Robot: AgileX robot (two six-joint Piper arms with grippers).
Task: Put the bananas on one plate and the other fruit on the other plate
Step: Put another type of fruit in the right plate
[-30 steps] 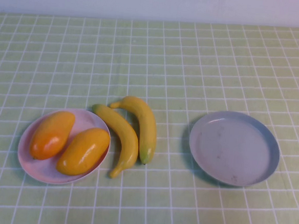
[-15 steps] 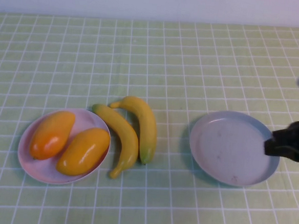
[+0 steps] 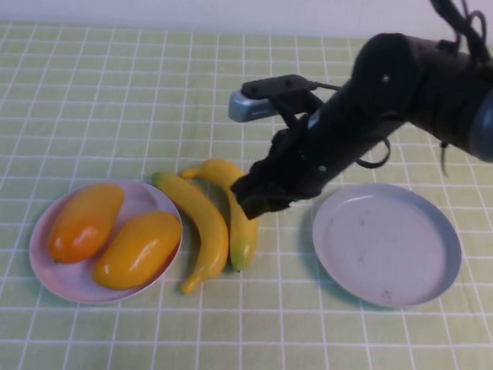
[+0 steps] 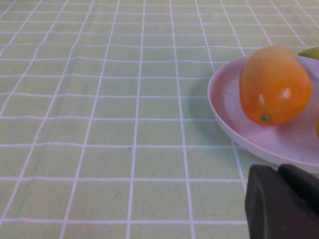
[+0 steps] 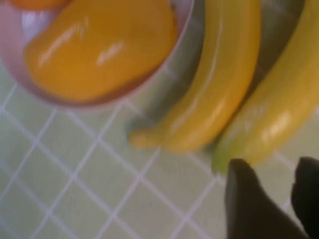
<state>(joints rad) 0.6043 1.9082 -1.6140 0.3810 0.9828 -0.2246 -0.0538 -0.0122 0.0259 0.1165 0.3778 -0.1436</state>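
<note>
While both bananas (image 3: 218, 221) lie on the green checked cloth (image 3: 134, 92), you have only half the sorting done. They rest side by side, touching along part of their length, just beside the pink plate (image 3: 148, 197) on the side that faces the grey-blue plate (image 3: 386, 244); the nearer banana almost brushes the pink plate's rim. Neither has reached the grey-blue plate, which sits bare and well apart from them.

On the pink plate you already have the two orange-yellow fruits (image 3: 112, 235), lying next to each other within the rim, so that part looks finished.

Your right gripper (image 3: 258, 194) hangs over the banana farther from the pink plate, near its green-tipped end. In the right wrist view its dark fingertips (image 5: 249, 199) stand a little apart with a narrow gap between them, and nothing is between them yet; no grasp is made. Your left gripper (image 4: 284, 204) sits low over the cloth, close to the pink plate on the side away from the bananas, clenched and holding nothing.

By my judgement, two carries to the grey-blue plate remain.
</note>
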